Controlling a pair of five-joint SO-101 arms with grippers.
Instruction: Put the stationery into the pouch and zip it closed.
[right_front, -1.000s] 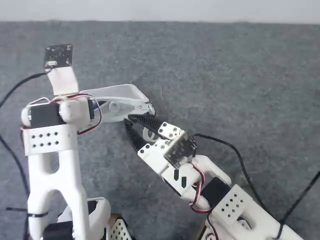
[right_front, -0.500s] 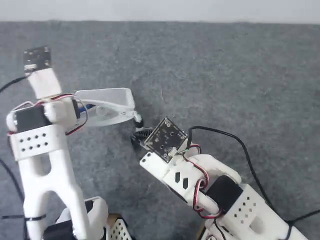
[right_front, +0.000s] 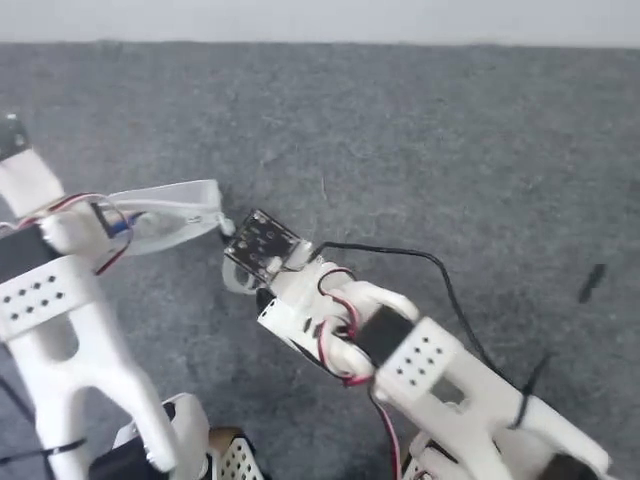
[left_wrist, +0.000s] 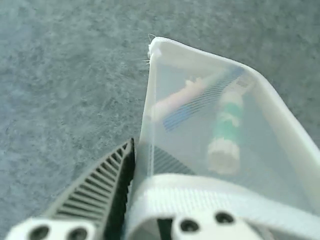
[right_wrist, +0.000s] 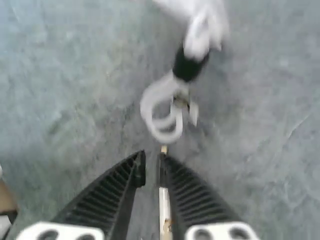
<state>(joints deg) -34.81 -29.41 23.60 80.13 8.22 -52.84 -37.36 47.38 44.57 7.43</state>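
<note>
Left wrist view gives you the clearest read on progress: the stationery (left_wrist: 212, 107) already lies inside the translucent pouch (left_wrist: 260, 150). You can make out a pinkish stick, a blue-striped piece and a green-and-white tube through the wall. So the loading looks done, and what remains is the zip.

You cannot see the zip line itself in any view. In the right wrist view the white pull loop (right_wrist: 161, 114) hangs off a black slider (right_wrist: 188, 67) at the pouch's end. That suggests the slider is at or near the end of its run, but check the seam before you call it closed.

Your left gripper (left_wrist: 140, 170) is clamped on the near edge of the pouch, one black ribbed finger on one side and the second on the other. In the high view the left arm (right_front: 60, 310) stands at the near left and the pouch (right_front: 170, 215) sticks out to the right from its wrist.

Your right arm (right_front: 420, 370) comes in from the near right and angles left and far. Its wrist sits over the pouch's right end above the grey carpet (right_front: 450, 150). The right gripper (right_wrist: 152, 157) points at the pull loop from just short of it. Its jaws are drawn almost together, with a thin pale sliver between them that you cannot identify. The loop itself sits outside the jaws.
</note>
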